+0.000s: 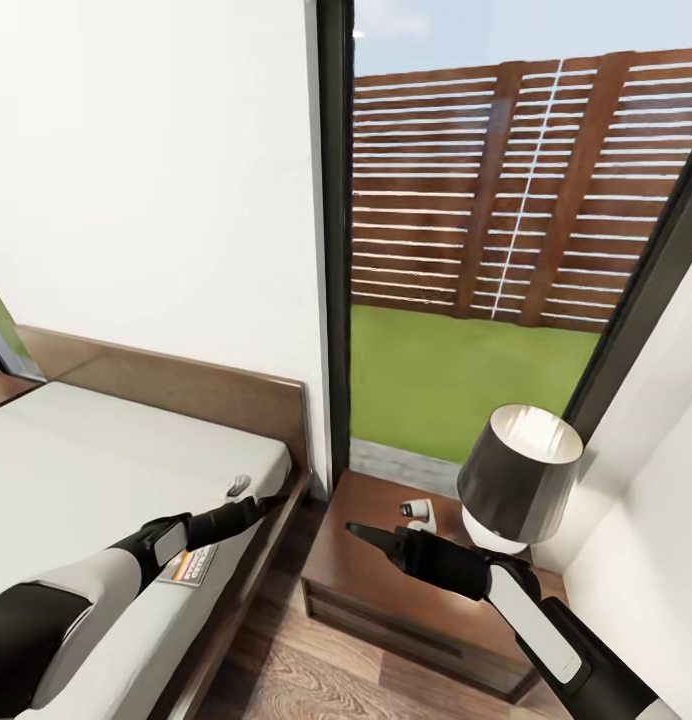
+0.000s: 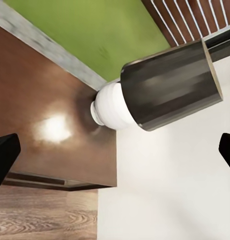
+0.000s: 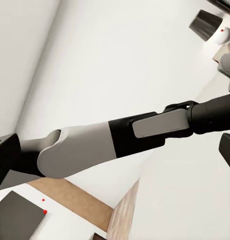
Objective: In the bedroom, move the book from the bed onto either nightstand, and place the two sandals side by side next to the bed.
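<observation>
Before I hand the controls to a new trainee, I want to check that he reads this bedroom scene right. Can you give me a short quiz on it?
1. True or false: the book already lies on the nightstand.
2. What stands on the nightstand? A: a lamp. B: a vase. C: a sandal.
3. Fill in: beyond the lawn stands a slatted brown ____.

Key
1. False: the book lies on the bed, under the left arm.
2. A.
3. fence.

White walls, wood-plank floor, a tall dark-framed window showing lawn and slatted fence.
</observation>
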